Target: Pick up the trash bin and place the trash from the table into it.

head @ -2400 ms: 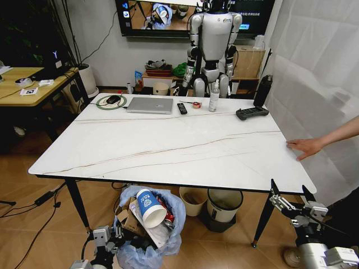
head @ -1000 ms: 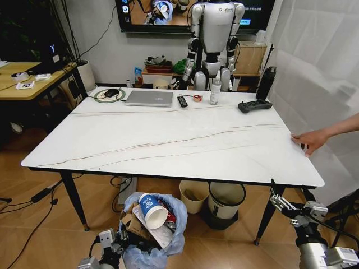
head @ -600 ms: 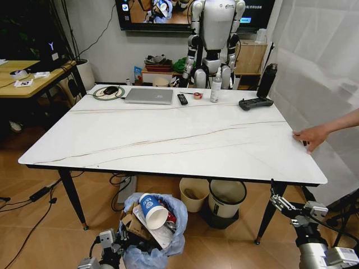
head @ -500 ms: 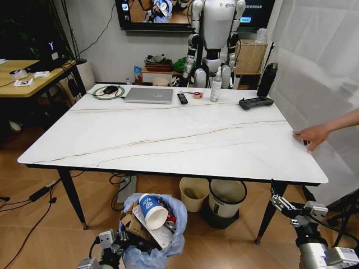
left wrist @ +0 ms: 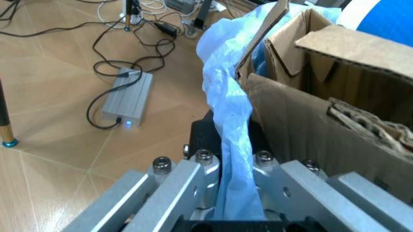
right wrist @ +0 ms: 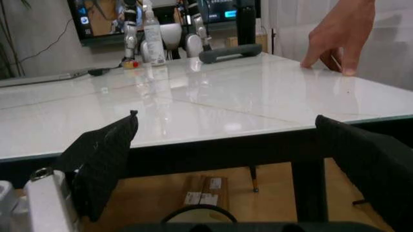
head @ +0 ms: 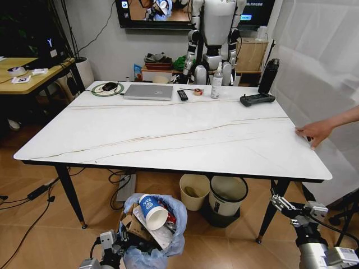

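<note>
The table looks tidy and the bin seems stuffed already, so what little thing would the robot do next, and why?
Probably lower the bin to the floor and let go. The left tool is shut on the blue bag's rim, the cup and cardboard sit inside, and no litter lies on the table. The right tool hangs open and idle.

Wood-plank floor (head: 33, 224), grey wall (head: 106, 33) with dark screen (head: 162, 12) — wooden-topped desk (head: 25, 75) far left.

Trash bin (head: 150, 232) held above floor, near-left, before the table (head: 168, 140). Trash (head: 151, 210) lies in it. Laptop (head: 148, 92) on far side.
</note>
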